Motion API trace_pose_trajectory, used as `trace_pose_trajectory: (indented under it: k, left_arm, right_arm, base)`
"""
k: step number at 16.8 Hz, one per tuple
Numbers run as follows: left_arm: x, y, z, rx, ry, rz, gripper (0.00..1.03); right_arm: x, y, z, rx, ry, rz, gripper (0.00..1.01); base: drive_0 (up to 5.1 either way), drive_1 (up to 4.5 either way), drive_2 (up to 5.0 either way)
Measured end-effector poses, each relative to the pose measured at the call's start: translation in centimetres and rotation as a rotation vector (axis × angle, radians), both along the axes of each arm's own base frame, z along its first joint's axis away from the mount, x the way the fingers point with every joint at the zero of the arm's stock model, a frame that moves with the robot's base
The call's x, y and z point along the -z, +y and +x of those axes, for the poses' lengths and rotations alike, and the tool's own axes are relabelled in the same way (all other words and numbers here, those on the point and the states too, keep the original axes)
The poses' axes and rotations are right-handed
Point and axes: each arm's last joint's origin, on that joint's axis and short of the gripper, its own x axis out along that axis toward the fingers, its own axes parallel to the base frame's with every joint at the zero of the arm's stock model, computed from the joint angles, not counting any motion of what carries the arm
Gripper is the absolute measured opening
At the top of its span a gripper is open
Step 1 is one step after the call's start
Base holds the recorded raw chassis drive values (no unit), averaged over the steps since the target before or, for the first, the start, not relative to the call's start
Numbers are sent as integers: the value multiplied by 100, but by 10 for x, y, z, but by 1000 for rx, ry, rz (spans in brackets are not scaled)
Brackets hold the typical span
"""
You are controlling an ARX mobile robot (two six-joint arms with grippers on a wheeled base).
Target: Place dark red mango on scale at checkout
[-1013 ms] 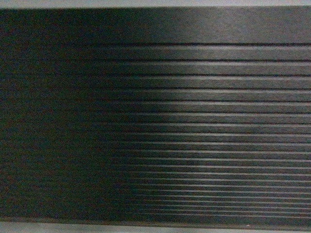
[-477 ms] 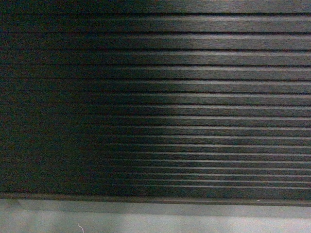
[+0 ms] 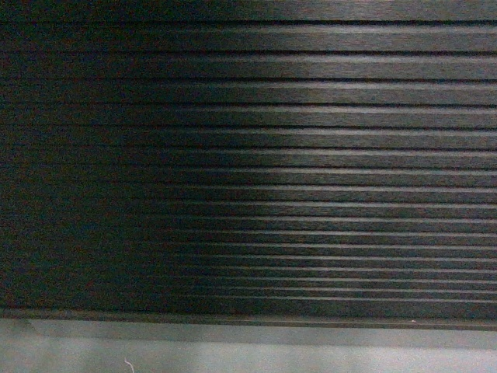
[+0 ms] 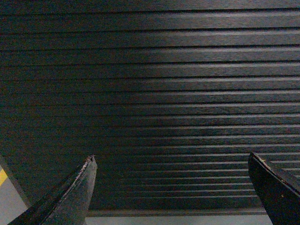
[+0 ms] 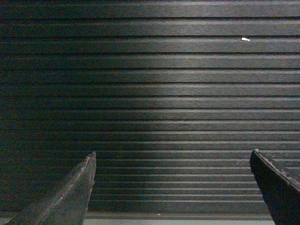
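Note:
The checkout's (image 3: 311,155) dark, horizontally ribbed front panel fills the head view, close up. The same panel of the checkout (image 4: 164,84) fills the left wrist view, where my left gripper (image 4: 171,159) stands open with nothing between its fingers. The right wrist view faces the checkout (image 5: 164,93) panel too, and my right gripper (image 5: 172,154) is open and empty. The dark red mango and the scale are out of view. Neither gripper shows in the head view.
A strip of grey floor (image 3: 248,350) runs below the panel's bottom edge. A bit of yellow floor marking (image 4: 3,176) shows at the far left of the left wrist view. A small white speck (image 5: 245,39) sits on the panel.
The head view has shifted down the panel since a second ago: the counter's top edge has left the frame and the floor strip has grown wider. Little differs from half a second ago.

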Motion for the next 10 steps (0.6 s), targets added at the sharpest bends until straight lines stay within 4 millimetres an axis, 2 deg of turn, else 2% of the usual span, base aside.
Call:
trace_pose_trajectory:
  k: [10]
  left_arm:
    - [0, 0, 0, 0, 0, 0, 98]
  right_arm:
    - [0, 0, 0, 0, 0, 0, 98]
  base:
    - [0, 0, 0]
